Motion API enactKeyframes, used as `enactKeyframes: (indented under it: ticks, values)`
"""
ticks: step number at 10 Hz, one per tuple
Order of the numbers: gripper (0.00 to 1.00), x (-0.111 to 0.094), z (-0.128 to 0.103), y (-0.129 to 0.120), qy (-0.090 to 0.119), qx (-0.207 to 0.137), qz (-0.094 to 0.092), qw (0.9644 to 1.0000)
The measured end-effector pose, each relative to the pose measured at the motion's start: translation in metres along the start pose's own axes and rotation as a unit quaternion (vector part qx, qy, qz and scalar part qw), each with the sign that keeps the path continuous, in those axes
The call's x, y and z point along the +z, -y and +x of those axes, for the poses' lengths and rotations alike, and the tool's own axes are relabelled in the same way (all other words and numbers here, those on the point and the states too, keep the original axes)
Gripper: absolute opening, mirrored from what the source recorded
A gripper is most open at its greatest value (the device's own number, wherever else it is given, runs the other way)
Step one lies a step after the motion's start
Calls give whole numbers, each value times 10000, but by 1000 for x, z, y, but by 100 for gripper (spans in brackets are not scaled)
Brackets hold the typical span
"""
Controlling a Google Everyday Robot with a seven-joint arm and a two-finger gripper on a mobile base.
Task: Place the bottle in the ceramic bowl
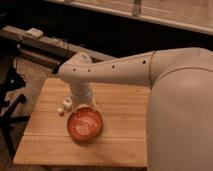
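The ceramic bowl (85, 123), orange-red with a pale swirl inside, sits on the wooden table (127, 112) left of its middle. The bottle (65, 104), small and whitish, lies on the table just beyond the bowl's far left rim. My arm reaches in from the right and bends down, so the gripper (81, 104) hangs at the bowl's far edge, just right of the bottle. It holds nothing that I can see, and the wrist hides most of it.
My large white arm and body (175, 100) cover the table's right side. A dark shelf with a pale object (35, 33) runs behind the table. A black stand (10, 100) is off the left edge.
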Motion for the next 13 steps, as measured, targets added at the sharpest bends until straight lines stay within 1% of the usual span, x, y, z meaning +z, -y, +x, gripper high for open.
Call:
enactKeyframes:
  ticks: [8,9,10,11,13]
  values:
    - [65,-1,-1,0,23,-7,7,10000]
    - [65,-2,-8,-2,86,-18,-15,10000]
    - [65,-4,-16,-9,140,-73,-35,9999]
    - [65,-7,-31,-25,223,-169,-78,9996]
    - [65,-10,-61,-49,314,-299,-66,9990]
